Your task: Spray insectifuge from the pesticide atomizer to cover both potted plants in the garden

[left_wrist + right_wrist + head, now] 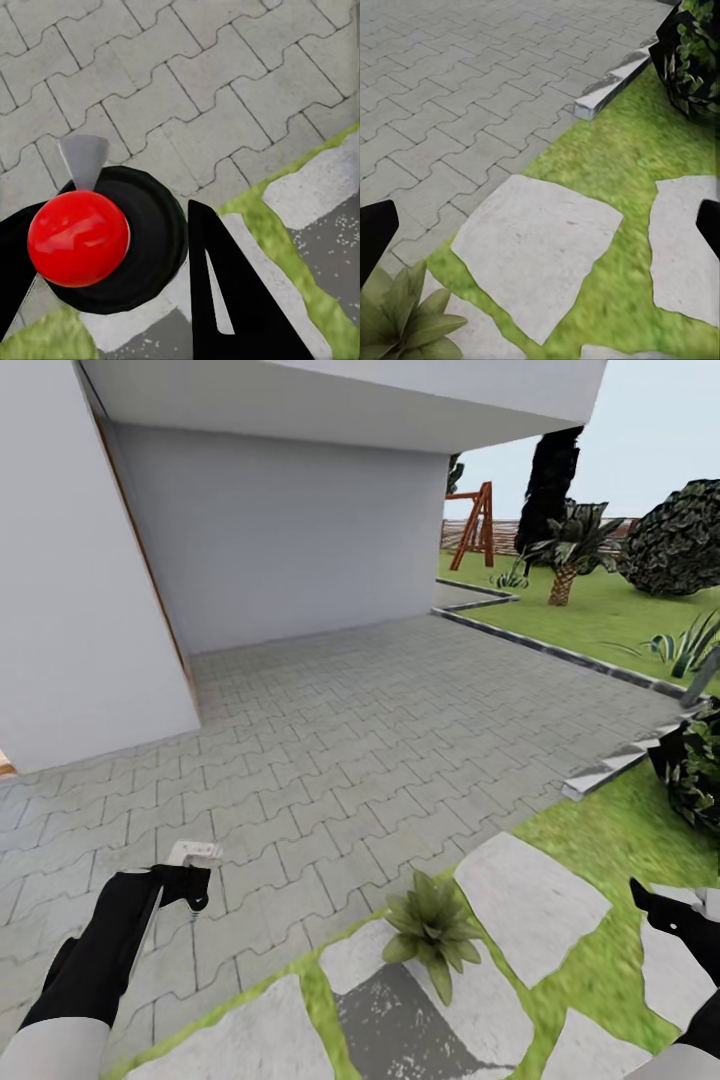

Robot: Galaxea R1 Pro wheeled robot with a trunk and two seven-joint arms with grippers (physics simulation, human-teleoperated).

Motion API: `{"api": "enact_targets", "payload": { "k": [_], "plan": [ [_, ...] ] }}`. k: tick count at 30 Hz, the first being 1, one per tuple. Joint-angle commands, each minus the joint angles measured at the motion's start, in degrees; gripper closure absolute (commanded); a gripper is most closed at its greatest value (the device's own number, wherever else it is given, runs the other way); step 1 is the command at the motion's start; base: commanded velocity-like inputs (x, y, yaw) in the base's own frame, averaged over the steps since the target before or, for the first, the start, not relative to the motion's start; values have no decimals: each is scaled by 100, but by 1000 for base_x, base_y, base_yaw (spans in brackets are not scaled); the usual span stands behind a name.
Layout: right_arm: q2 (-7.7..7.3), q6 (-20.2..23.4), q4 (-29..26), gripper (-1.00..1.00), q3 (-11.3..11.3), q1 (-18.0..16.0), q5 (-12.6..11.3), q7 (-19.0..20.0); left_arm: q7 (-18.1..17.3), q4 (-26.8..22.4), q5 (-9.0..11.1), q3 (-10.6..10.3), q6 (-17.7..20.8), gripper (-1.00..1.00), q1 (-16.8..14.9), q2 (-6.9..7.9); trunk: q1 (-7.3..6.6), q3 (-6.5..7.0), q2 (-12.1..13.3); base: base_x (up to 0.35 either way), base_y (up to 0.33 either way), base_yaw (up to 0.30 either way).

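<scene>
Setting: grey interlocking paving (400,710) is seen before a white house wall, with lawn (600,830) and pale stepping stones (530,900) beside it.
Pesticide atomizer (79,236): it is gripped in the left gripper (185,880); in the left wrist view the red collar and dark round body are seen end-on between the black fingers (225,300), and in the head view the atomizer is hidden.
Handling: judged light, rigid and smooth-sided, so liable to twist or slip; the hold is best kept on the body below the collar, the trigger left free.
Left gripper: clamped around the bottle.
Potted plant (433,930): one low olive rosette is seen ahead of the left gripper, toward the right arm's side, on a stepping stone.
Right gripper (680,920): nothing is carried; its finger tips stand spread wide in the right wrist view, with the rosette's leaves (405,315) close to one of them.
Remaining work: no spray is seen on the leaves.
</scene>
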Motion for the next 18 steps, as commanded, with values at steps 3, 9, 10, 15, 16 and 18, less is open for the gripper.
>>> {"api": "enact_targets", "payload": {
  "k": [3,9,10,15,16,18],
  "plan": [
    [5,26,-17,-100,-13,-12,23,39,-57,-6,-61,6,11,100,-4,1,6,5,-12,190,309,-228],
    [5,26,-17,-100,-13,-12,23,39,-57,-6,-61,6,11,100,-4,1,6,40,-12,185,311,-227],
    [5,26,-17,-100,-13,-12,24,39,-57,-6,-61,6,12,100,-4,1,6,46,-12,183,312,-222],
    [5,26,-17,-100,-13,-12,24,39,-57,-6,-57,6,11,100,-4,1,6,75,-12,183,312,-220],
    [5,26,-17,-100,-13,-12,24,39,-57,-6,-55,6,13,100,-4,1,6,81,-12,183,312,-220],
    [5,26,-21,-100,-13,-12,22,39,-57,-6,-55,6,11,100,-4,1,6,92,-12,181,312,-224]
  ]
}}
